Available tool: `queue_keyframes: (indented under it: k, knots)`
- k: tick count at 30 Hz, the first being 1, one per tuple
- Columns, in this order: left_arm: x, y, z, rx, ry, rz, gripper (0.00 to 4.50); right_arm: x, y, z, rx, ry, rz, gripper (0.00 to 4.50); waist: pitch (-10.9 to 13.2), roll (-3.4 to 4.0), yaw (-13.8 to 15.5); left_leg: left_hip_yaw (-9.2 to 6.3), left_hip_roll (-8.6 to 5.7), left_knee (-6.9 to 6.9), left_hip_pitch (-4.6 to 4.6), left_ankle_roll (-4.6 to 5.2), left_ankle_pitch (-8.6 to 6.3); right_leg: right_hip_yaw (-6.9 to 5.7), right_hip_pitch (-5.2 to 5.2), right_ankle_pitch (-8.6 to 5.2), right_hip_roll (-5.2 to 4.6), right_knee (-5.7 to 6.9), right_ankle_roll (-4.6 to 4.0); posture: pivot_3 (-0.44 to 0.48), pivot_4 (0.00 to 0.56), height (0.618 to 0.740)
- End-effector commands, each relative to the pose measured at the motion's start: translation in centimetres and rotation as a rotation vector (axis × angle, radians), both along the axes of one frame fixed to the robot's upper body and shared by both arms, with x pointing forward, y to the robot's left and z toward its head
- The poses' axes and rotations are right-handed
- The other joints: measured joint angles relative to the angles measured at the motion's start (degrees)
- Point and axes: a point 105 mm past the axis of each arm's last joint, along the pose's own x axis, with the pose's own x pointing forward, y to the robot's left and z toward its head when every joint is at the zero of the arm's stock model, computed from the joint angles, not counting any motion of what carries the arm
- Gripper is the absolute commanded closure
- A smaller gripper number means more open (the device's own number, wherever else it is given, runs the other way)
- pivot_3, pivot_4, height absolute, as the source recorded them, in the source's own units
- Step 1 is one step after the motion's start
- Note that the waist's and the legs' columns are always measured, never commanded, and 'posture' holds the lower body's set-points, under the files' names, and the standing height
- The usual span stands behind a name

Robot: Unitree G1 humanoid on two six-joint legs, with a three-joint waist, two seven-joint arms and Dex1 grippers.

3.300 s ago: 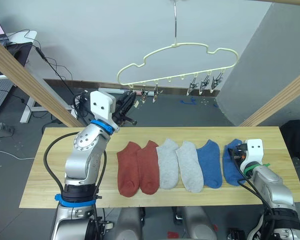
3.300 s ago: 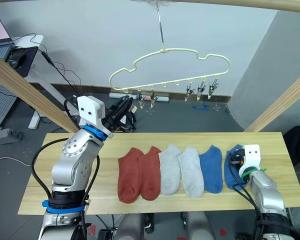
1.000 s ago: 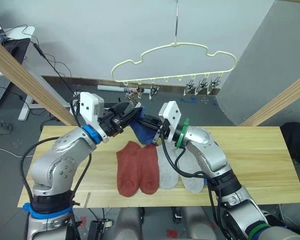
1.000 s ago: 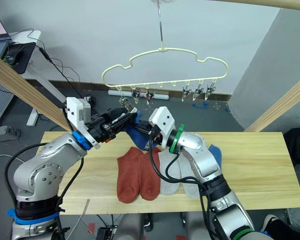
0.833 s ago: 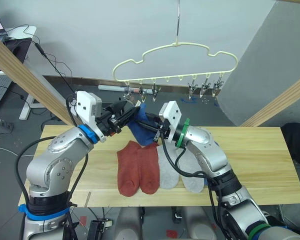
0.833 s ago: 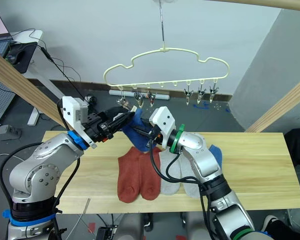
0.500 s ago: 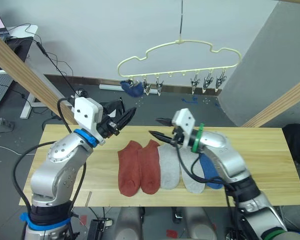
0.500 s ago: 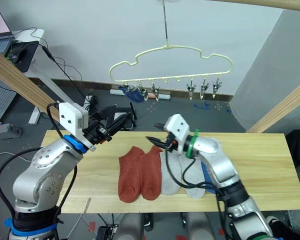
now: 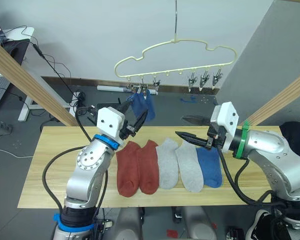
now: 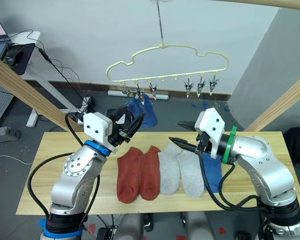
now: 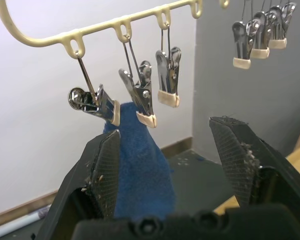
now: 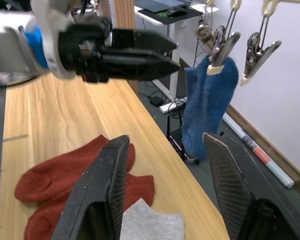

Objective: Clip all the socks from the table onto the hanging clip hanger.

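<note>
One blue sock [image 9: 140, 106] is hanging clipped on the clip hanger [image 9: 176, 54]; the left gripper [image 9: 133, 121] and right gripper [image 9: 190, 128] are part open, empty, freed for the next sock.

Blue sock [image 12: 208, 107] hangs frm clip [image 12: 219, 48]; R pincer [image 12: 166, 185] open, empty.

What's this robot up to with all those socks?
It is hanging socks from the table onto a clip hanger. One blue sock already hangs from a clip near the hanger's left end. Five socks lie in a row on the table: two red, two grey, one blue. Both the left gripper and the right gripper are open and hold nothing.
</note>
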Motion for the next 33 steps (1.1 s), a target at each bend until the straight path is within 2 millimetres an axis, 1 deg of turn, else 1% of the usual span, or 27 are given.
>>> queue_keyframes:
  k: [1, 2, 3, 11, 15, 20, 27, 33]
  knots:
    - [0.1, -0.6, 0.8, -0.01, -0.065, 0.019, 1.7, -0.9, -0.2, 1.1, 0.014, -0.026, -0.014, 2.02, 0.0, 0.0, 0.0, 0.0, -0.01, 0.0, -0.01, 0.01, 0.0, 0.0, 0.0, 0.0, 0.0, -0.01, 0.0, -0.133, 0.351, 0.74]
    - [0.2, -0.6, 0.9, -0.01, -0.074, 0.022, 1.85, -0.9, -0.3, 1.2, 0.015, -0.025, -0.019, 2.02, 0.0, -0.01, 0.0, 0.0, -0.01, 0.0, -0.01, 0.01, -0.01, 0.0, 0.0, 0.0, 0.0, -0.01, 0.0, -0.136, 0.352, 0.74]
    - [0.4, -0.7, 0.9, -0.016, -0.077, 0.031, 2.13, -0.9, -0.3, 1.3, 0.014, -0.024, -0.025, 2.02, 0.0, -0.01, -0.1, 0.0, -0.01, 0.01, -0.02, 0.04, -0.02, 0.0, 0.0, 0.0, 0.0, -0.02, 0.0, -0.139, 0.354, 0.74]
    - [2.3, -0.9, 1.7, -0.055, -0.115, 0.108, 2.13, -0.9, -0.5, 2.0, 0.017, -0.029, -0.043, 2.02, 0.0, -0.04, -0.4, 0.03, -0.03, 0.01, -0.03, 0.07, -0.04, 0.01, 0.0, -0.01, 0.0, -0.04, 0.01, -0.155, 0.353, 0.74]
    - [3.1, -1.5, 2.4, -0.077, -0.141, 0.113, 2.13, -0.8, -0.8, 2.0, 0.011, -0.028, -0.051, 2.02, 0.0, -0.05, -0.6, 0.02, -0.04, 0.02, -0.07, 0.05, -0.03, 0.0, 0.0, -0.01, 0.0, -0.06, 0.02, -0.16, 0.353, 0.74]
    - [4.3, -1.7, 3.6, -0.102, -0.174, 0.135, 2.13, -0.6, -1.4, 2.0, 0.008, -0.025, -0.067, 2.02, 0.0, -0.07, -0.8, 0.03, -0.05, 0.03, -0.08, 0.02, -0.01, 0.0, 0.0, -0.01, 0.0, -0.07, 0.02, -0.165, 0.353, 0.74]
    - [4.8, -1.8, 4.4, -0.124, -0.19, 0.129, 2.13, -0.5, -1.8, 1.9, 0.005, -0.023, -0.077, 2.02, 0.0, -0.07, -1.0, 0.05, -0.05, 0.02, -0.08, -0.06, 0.04, 0.0, -0.01, -0.01, 0.0, -0.1, 0.03, -0.165, 0.353, 0.74]
    - [4.9, -2.2, 4.6, -0.127, -0.192, 0.12, 2.13, -0.4, -1.8, 1.9, 0.01, -0.023, -0.081, 2.02, 0.0, -0.07, -1.0, 0.05, -0.05, 0.03, -0.09, -0.06, 0.04, 0.0, -0.01, -0.01, 0.0, -0.09, 0.03, -0.164, 0.353, 0.74]
